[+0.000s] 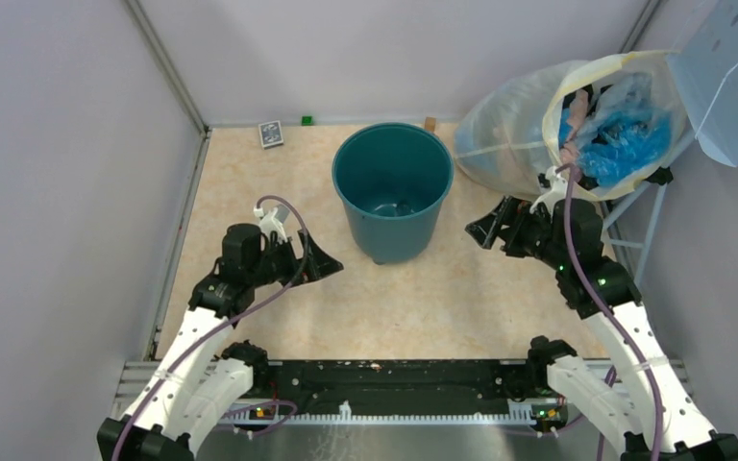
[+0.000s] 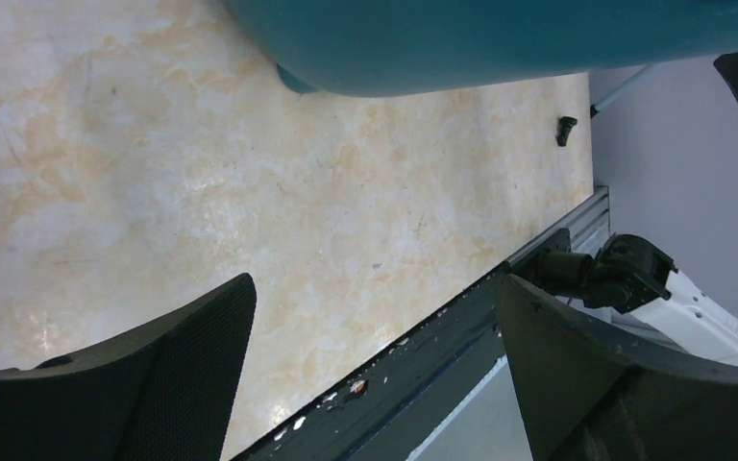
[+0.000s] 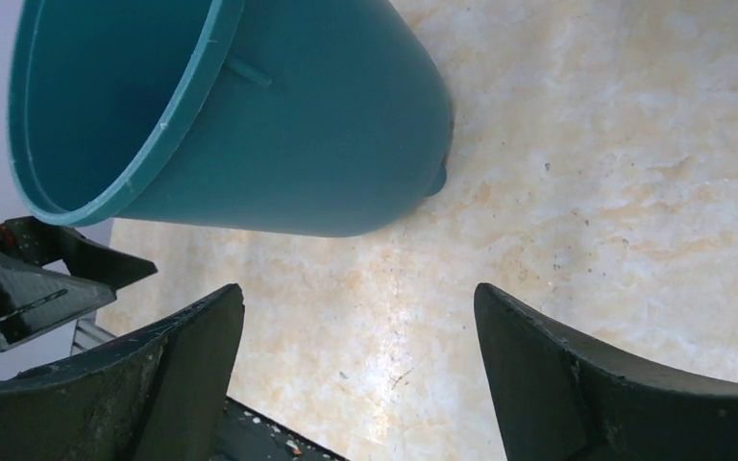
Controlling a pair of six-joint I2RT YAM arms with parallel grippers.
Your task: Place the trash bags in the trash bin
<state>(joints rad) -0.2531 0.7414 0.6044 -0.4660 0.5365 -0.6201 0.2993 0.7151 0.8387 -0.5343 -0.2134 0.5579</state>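
The dark-teal trash bin (image 1: 393,190) stands upright at the table's back middle, with no bags showing inside it. It also shows in the right wrist view (image 3: 250,115) and in the left wrist view (image 2: 461,38). Crinkly light-blue trash bags (image 1: 625,134) sit inside the large cloudy-white sack (image 1: 519,125) at the back right. My left gripper (image 1: 332,264) is open and empty, left of the bin's base; its jaws stand wide apart (image 2: 375,288). My right gripper (image 1: 476,230) is open and empty, right of the bin and below the sack (image 3: 357,293).
A pale-blue perforated metal panel (image 1: 730,77) hangs at the top right above the sack. A small patterned card box (image 1: 270,133) and a green block (image 1: 307,121) lie at the back wall. A black rail (image 1: 384,379) runs along the near edge.
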